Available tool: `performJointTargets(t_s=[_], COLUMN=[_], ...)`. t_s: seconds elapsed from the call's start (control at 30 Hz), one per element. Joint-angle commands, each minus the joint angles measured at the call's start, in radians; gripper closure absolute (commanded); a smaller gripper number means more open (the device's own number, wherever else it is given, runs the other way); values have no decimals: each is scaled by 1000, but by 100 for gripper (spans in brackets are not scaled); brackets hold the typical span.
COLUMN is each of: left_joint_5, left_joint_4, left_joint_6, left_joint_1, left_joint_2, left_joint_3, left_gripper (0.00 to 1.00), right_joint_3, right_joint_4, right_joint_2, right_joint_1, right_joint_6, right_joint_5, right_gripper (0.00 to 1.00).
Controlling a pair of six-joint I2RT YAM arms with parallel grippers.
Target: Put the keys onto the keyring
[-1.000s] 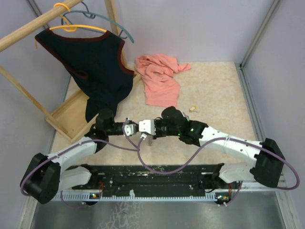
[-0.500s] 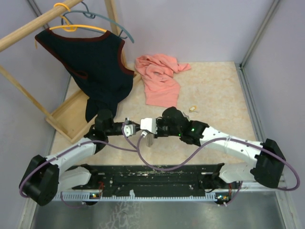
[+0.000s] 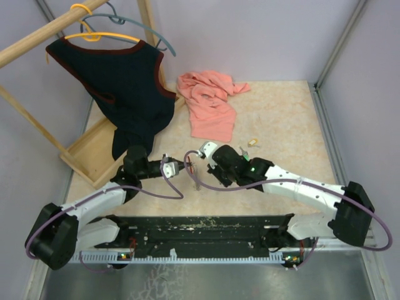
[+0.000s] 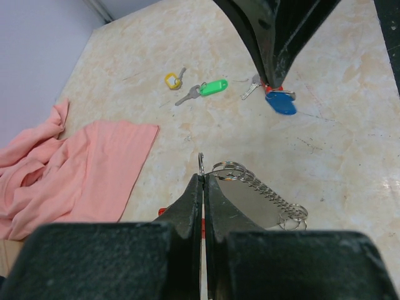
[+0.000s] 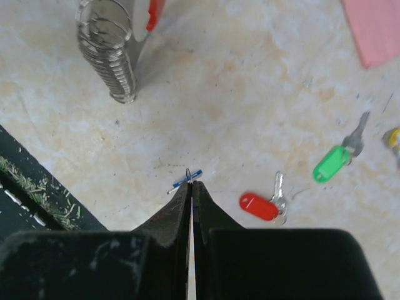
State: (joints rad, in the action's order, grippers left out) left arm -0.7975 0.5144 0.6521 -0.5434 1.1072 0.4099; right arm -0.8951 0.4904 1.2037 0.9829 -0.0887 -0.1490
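Note:
My left gripper (image 4: 202, 175) is shut on the keyring (image 4: 250, 200), a grey metal piece with a row of small wire rings and a red edge. The keyring hangs between the arms in the top view (image 3: 189, 166). My right gripper (image 5: 190, 182) is shut on the wire loop of the blue key (image 5: 187, 178), held above the table to the right of the keyring (image 5: 112, 56). The blue key (image 4: 281, 104) hangs from that gripper in the left wrist view. The red key (image 5: 262, 205), green key (image 5: 334, 161) and yellow key (image 5: 394, 137) lie on the table.
A pink cloth (image 3: 209, 103) lies at the back centre. A wooden rack (image 3: 94, 156) with a dark vest (image 3: 122, 84) on a hanger stands at the left. The black base rail (image 3: 206, 228) runs along the near edge.
My right wrist has rolled and drawn back a little to the right from the left gripper. The keyring now shows hanging in the gap. The left arm has barely moved.

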Motion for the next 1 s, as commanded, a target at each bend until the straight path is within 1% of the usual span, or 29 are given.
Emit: performJointTargets(t_s=[0.0,0.17,0.37,0.57,0.73,0.9,0.93,0.97], left_joint_5=[13,16,15,18,20,18,18,18], left_joint_4=[58,58,51,43,36,35,35,35], left_joint_6=[-17,-23,-29,-27,-25,-26,-26,-25], left_joint_1=[-4,-4,-4,-4,-4,-5,-4,-4], left_joint_2=[-23,-29,-32,-27,-24,-21,-20,-20], left_joint_3=[-9,-7,-6,-1,3,3,5,6], left_gripper=[100,100,100,100,100,100,100,100], right_joint_3=[-79,-118,-154,-214,-235,-234,-234,-234], right_joint_4=[182,234,138,52,11,-22,-25,-24], right_joint_2=[78,203,348,480,534,549,546,542], right_joint_1=[-1,-16,-94,-134,-163,-173,-173,-173], right_joint_6=[269,267,209,159,147,146,148,150], right_joint_5=[-80,-107,-91,-94,-86,-73,-64,-52], right_gripper=[100,100,100,100,100,100,99,96])
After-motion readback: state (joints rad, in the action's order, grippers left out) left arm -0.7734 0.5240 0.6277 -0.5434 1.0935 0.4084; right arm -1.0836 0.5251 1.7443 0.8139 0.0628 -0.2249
